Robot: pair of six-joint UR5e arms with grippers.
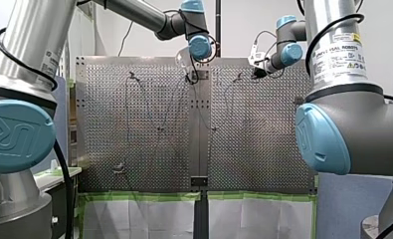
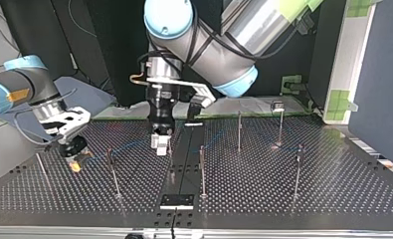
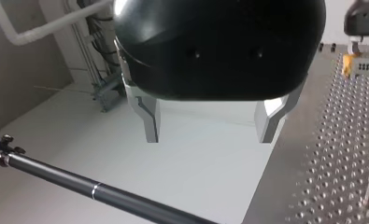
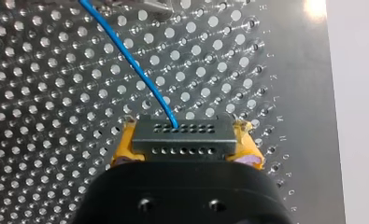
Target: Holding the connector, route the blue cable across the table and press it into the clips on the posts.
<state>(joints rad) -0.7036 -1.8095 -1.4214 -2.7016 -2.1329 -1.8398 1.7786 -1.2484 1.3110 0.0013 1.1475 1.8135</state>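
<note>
Two hands: my left hand (image 3: 210,125) has its fingers spread apart in its own wrist view; my right hand (image 4: 186,145) is clamped on the connector (image 4: 182,130).
Blue cable (image 4: 134,59): runs from the connector over the perforated surface (image 4: 46,102); I see it plainly only in the right wrist view.
Posts (image 2: 202,172): upright, best seen in the top view.

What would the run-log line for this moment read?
right gripper: shut on connector | left gripper: open, empty | blue cable: runs from connector over perforated table
</note>
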